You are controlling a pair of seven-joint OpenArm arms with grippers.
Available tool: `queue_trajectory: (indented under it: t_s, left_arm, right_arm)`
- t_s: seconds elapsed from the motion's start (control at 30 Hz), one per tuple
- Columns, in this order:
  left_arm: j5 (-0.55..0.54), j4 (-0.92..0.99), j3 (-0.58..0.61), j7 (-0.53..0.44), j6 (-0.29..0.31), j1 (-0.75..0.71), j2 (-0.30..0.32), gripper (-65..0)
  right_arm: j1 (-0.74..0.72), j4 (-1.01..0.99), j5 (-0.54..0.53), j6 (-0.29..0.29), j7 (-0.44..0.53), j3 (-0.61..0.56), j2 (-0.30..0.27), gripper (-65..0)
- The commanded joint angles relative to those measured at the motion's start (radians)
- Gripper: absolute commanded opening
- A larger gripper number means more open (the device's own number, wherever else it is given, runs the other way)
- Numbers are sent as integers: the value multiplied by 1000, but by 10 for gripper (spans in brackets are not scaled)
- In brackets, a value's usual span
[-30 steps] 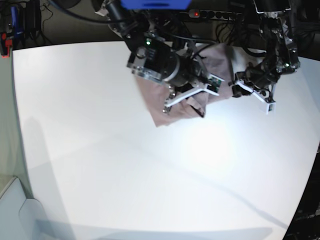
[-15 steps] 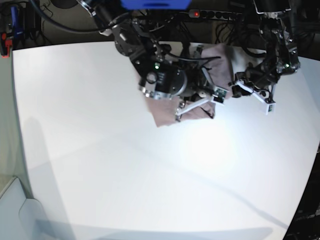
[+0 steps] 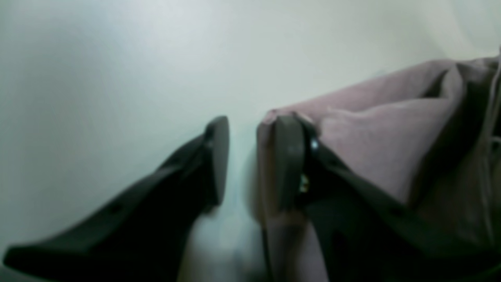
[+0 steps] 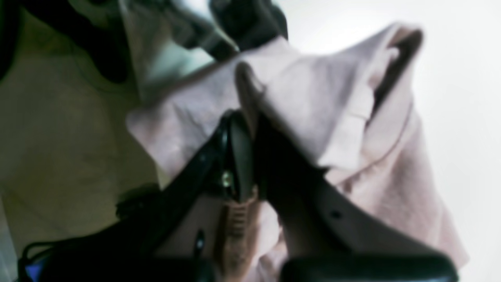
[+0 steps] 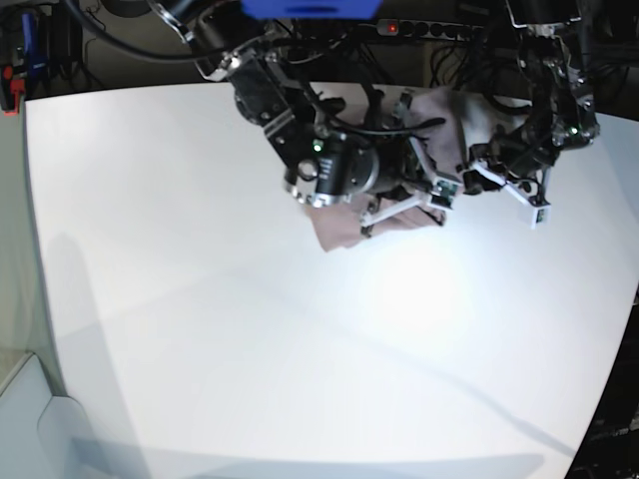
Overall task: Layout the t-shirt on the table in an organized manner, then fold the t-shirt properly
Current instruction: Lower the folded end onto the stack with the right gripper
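The mauve-pink t-shirt (image 5: 446, 118) lies bunched at the far side of the white table (image 5: 200, 299), partly hidden under both arms. My right gripper (image 5: 399, 208) hangs over its near part. In the right wrist view this gripper (image 4: 248, 129) is shut on a raised fold of the t-shirt (image 4: 313, 98). My left gripper (image 5: 504, 190) sits at the shirt's right edge. Seen from the left wrist, it (image 3: 242, 156) is open with bare table (image 3: 117, 78) in the gap. The t-shirt's edge (image 3: 372, 149) rests against one finger (image 3: 287, 164).
A power strip (image 5: 419, 28) with a red light and tangled cables lie behind the table's far edge. The table's curved edge runs down the right side. A pale grey surface (image 5: 25, 419) shows off the table's near left corner.
My right arm has swung to the right and dragged the held fold with it, so less shirt shows on its left. The left arm has stayed in place.
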State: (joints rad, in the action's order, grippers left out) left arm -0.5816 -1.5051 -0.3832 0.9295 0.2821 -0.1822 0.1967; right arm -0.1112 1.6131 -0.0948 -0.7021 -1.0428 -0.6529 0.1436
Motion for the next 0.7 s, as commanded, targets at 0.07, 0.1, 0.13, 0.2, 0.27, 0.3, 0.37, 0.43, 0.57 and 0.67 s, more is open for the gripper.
queue_trajectory:
  t_s: [0.07, 0.1, 0.13, 0.2, 0.27, 0.3, 0.37, 0.43, 0.57, 0.67]
  left_arm:
    - [13, -1, 2, 35, -14, 0, 4, -442]
    - [13, -1, 2, 35, -14, 0, 4, -442]
    - [13, -2, 2, 35, -14, 0, 4, -442]
    - [13, -2, 0, 35, -14, 0, 4, -442]
    - [13, -2, -3, 35, -14, -1, 4, -442]
    - [13, -2, -3, 35, -14, -1, 4, -442]
    - [13, -2, -4, 35, -14, -1, 4, -442]
    - [13, -2, -6, 35, -14, -1, 4, -442]
    - [13, -5, -6, 36, -14, -3, 7, -442]
    - [13, -10, -6, 36, -14, -7, 13, -442]
  right_arm:
    - [-26, -6, -62, 4, 54, -41, 13, -563]
    - [-26, -4, -67, 4, 57, -48, 13, -542]
    - [-26, -4, -73, 4, 58, -54, 13, -518]
    - [-25, -3, -73, 4, 58, -75, 13, -472]
    - [-26, 2, -73, 4, 58, -92, 13, -433]
    - [-26, 2, -75, 4, 60, -95, 13, -410]
    - [-34, 3, -78, 4, 63, -92, 13, -376]
    - [-48, 10, -113, 4, 72, -86, 13, -356]
    - [-51, 97, -164, 4, 60, -28, 13, -348]
    - [-54, 103, -171, 4, 62, -18, 13, -348]
